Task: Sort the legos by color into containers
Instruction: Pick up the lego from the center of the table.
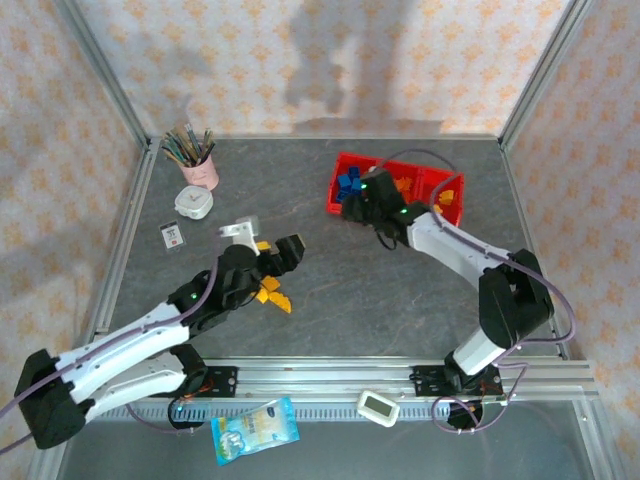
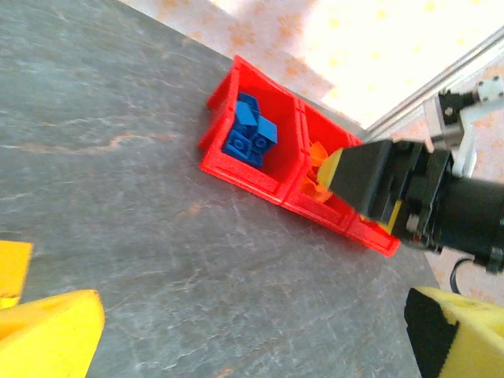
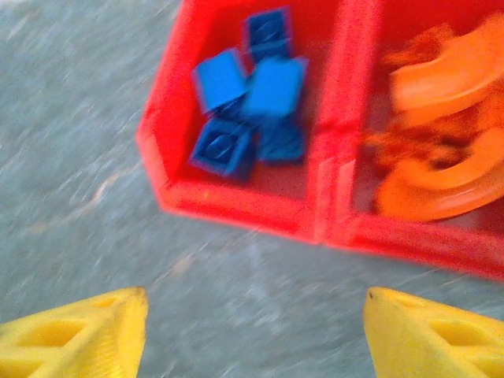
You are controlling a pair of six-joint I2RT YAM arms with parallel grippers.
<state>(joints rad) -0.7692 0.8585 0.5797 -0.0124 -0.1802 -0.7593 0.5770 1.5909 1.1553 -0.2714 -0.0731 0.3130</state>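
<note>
The bricks were small hard plastic pieces, light and stiff. Their smooth sides would probably slip out of a loose pinch. A hold across two flat opposite faces looked safest, and an arch was better taken across its thickness than over its curve (a judgement from their shape, nothing more).

The blue bricks [image 3: 244, 102] lay heaped in the left compartment of the red tray [image 3: 236, 206]. The orange arches [image 3: 441, 165] lay in the middle compartment and the yellow-orange pieces [image 1: 450, 195] in the right one. A few yellow pieces [image 1: 272, 290] lay loose on the table [image 1: 400, 300], left of centre and just beside the left arm [image 1: 150, 330] on its near side.

The right gripper [image 3: 256, 323] hung above the table at the near edge of the tray's left compartment and pointed downward. Its jaws stood wide apart with nothing between them. The right arm [image 1: 450, 240] rose from its base at the near right, folded at the elbow, and reached far and left toward the tray.

The left gripper [image 2: 252, 335] hovered over the table near the middle and faced the tray across open table. Its jaws were also spread wide and empty. Its arm stretched low from the near left corner, and the loose yellow pieces were close by the wrist rather than between the jaws.
</note>
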